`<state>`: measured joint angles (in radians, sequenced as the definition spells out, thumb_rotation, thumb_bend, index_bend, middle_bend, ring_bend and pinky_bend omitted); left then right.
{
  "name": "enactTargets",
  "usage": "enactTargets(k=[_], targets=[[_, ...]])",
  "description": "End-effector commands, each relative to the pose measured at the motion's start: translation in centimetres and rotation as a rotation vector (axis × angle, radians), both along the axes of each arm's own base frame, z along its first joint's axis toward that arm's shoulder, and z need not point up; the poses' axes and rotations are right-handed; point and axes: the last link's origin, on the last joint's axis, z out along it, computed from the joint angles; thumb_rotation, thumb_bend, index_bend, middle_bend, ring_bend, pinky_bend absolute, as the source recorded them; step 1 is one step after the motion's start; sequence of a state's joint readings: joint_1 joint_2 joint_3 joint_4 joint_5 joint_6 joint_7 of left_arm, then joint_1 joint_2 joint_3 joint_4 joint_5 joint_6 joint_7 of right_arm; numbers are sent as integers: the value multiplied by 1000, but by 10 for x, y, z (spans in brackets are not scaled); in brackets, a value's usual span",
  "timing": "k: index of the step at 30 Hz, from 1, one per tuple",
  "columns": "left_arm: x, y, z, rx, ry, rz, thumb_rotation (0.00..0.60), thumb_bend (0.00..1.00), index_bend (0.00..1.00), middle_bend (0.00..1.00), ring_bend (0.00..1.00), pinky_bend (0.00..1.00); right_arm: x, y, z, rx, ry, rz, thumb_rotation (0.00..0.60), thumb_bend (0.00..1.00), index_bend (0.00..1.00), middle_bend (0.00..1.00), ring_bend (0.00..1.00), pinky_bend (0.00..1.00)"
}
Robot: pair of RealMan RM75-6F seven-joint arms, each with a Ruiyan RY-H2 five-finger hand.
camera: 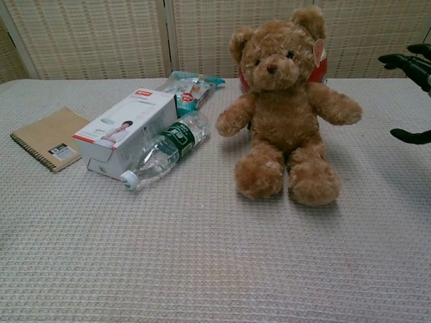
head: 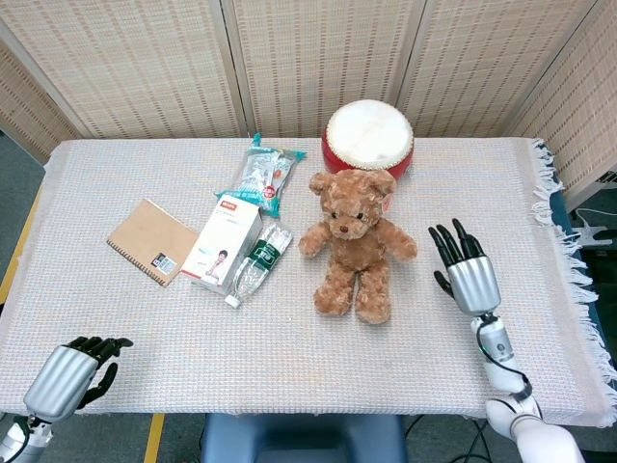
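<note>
Bear sits upright mid-table, just right of bottle, free of my right hand, fingers spread, holding nothing, near its right; left hand curled, unladen, at near edge.

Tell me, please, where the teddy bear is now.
In the head view, the teddy bear sits mid-table, in front of the red drum, with the water bottle on its left and the open right hand apart on its right.

Staged test room, screened off.
My worktop wears a woven cloth; folding rattan screens stand behind it, grey floor beside.
</note>
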<state>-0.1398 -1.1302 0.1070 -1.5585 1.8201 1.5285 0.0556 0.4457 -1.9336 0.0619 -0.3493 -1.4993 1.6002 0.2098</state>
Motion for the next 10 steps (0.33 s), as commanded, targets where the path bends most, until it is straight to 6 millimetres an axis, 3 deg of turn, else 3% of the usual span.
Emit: enactTargets(k=[1, 5, 10], targets=[[1, -1, 0, 0, 2, -3, 600, 554, 327, 467, 469, 546, -39, 87, 33, 93, 47, -208, 600, 85, 113, 142, 9, 287], [1, 0, -3, -1, 14, -3, 600, 554, 328, 467, 469, 546, -32, 118, 55, 186, 136, -384, 600, 86, 137, 142, 19, 287], [2, 2, -5, -1, 23, -8, 600, 553, 328, 467, 469, 546, -22, 120, 62, 192, 158, -416, 600, 86, 122, 142, 19, 287]])
